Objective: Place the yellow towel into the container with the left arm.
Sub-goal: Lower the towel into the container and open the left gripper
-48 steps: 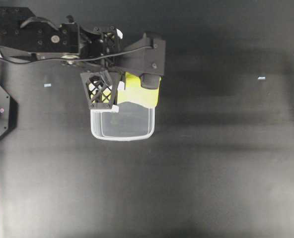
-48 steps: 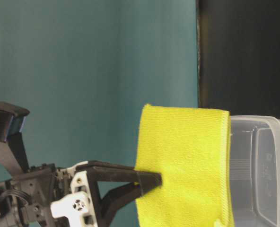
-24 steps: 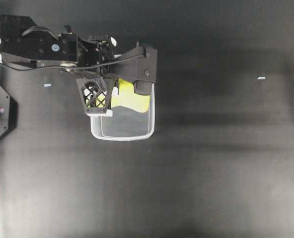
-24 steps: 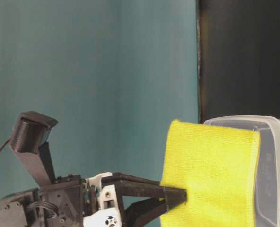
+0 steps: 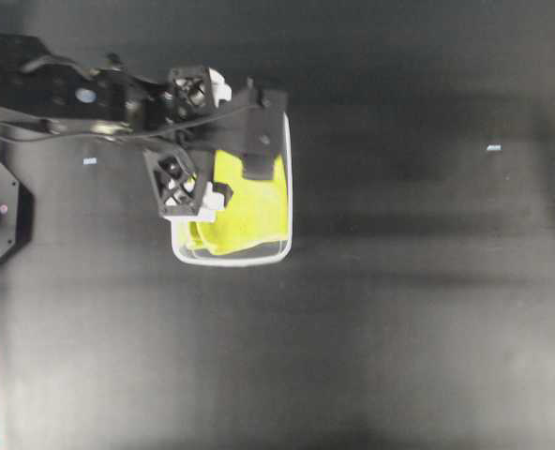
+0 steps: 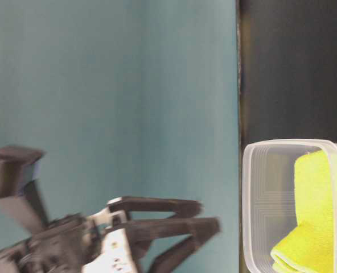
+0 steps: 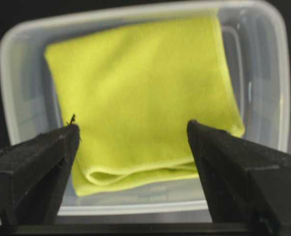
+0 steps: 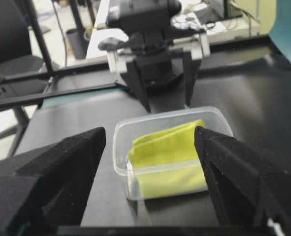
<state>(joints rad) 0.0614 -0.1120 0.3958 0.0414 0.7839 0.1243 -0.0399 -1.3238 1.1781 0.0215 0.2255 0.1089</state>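
The yellow towel [image 7: 140,98] was seen lying folded inside the container [image 7: 22,44], directly ahead of and between the spread fingers of the left gripper [image 7: 133,142], with nothing clamped in it. In the left wrist view the two black fingers [image 7: 35,162] were held wide apart, one at each lower corner, and the folded edge of the cloth lay toward them, a double layer being visible along that near edge. No contact between the fingers and the cloth could be made out. From overhead, the left gripper [image 5: 217,164] was placed above the far end of the container [image 5: 289,225], with the towel [image 5: 245,211] spread beyond its tips across most of the tub's floor and one corner bunched against the wall on the gripper's lattice side. In the table-level view the gripper [image 6: 205,227] was blurred, its fingers parted, and it stood just beside the tub's wall [image 6: 248,205], apart from the towel [image 6: 313,227], which was slumped against the far wall. The right gripper [image 8: 150,162] was found with its padded fingers [image 8: 57,172] opened wide, empty, well apart from the container [image 8: 123,162], which was framed between them with the towel [image 8: 170,147] inside.
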